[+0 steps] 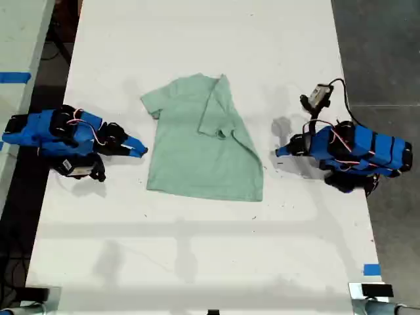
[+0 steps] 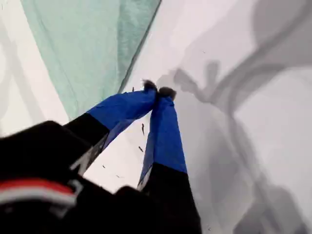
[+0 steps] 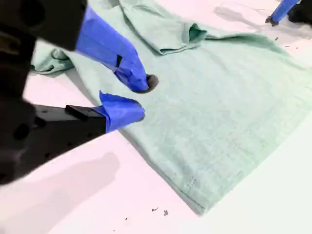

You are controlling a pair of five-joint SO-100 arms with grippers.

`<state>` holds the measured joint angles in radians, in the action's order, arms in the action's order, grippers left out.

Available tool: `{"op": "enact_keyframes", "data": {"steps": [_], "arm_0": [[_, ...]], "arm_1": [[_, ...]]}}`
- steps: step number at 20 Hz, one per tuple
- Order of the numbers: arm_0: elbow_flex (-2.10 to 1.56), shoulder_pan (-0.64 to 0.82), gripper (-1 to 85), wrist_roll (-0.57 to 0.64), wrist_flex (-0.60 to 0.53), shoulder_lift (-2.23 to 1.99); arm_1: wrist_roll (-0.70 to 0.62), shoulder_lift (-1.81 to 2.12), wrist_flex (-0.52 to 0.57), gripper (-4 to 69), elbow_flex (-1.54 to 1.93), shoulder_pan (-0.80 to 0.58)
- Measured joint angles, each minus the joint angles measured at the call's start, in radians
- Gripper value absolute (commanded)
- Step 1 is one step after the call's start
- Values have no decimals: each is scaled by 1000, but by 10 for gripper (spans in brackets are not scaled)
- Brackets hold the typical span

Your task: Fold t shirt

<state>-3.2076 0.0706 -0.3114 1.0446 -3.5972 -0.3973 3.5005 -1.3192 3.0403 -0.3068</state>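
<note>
- Jaws of my second gripper [image 3: 139, 100] stand partly apart at the near edge of the t shirt [image 3: 219, 107], holding nothing.
- Jaws of my first gripper [image 2: 158, 90] are pressed together and empty, over bare table [image 1: 197, 249] just beside the cloth.
- Shirt lies flat mid-table between both arms, one sleeve [image 1: 216, 108] turned inward.
- Risk: a pinch taking only the top layer would drag and bunch the cloth.
- Obstruction: none visible; blue tape [image 1: 371, 269] lies well apart.

Part-folded t shirt [image 1: 200, 147] on white table [image 1: 197, 249]
</note>
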Motion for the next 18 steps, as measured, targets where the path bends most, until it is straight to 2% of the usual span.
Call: {"op": "enact_keyframes", "data": {"steps": [1,4,11,13,15,18], "arm_0": [[0,0,0,2,0,0],[-9,107,0,160,5,0],[-6,112,-1,179,3,0],[107,144,0,221,34,49],[365,322,45,370,138,305],[881,591,166,634,287,905]], "arm_1": [[6,0,0,11,0,0],[34,0,-2,11,0,20],[37,0,-2,11,0,23],[37,0,-2,11,0,23],[37,0,-2,11,0,23],[37,0,-2,11,0,23]]}}
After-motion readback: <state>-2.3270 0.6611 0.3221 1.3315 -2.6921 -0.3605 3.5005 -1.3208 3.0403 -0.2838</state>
